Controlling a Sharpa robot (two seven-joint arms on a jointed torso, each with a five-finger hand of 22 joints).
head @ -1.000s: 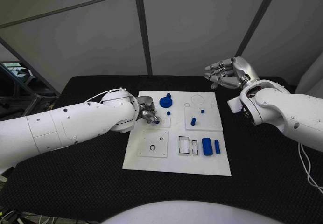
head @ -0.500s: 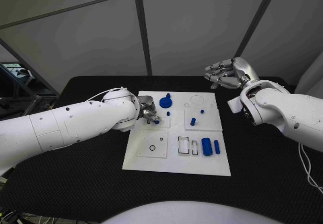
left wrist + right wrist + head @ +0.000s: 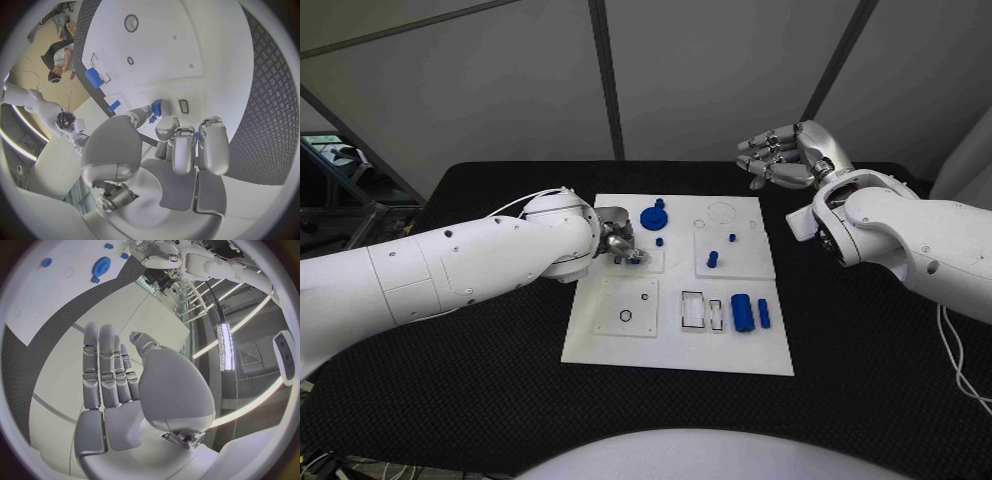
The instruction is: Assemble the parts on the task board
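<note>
Pinching a small blue part (image 3: pixel 155 107), left hand (image 3: pixel 620 245), right hand (image 3: pixel 785 158) empty, fingers apart

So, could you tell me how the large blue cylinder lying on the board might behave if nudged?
The large blue cylinder lies on its side on the task board, so it would probably roll. It looks like rigid plastic, likely light. Its smooth surface may slip between fingers.

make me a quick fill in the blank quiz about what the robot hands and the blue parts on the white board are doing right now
1. The left hand pinches a small ____ part over the task board.
2. The right hand is raised beyond the board's far right corner and holds ____.
3. The gear-shaped part lies near the board's ____ edge.

Missing words: blue; nothing; far
</note>
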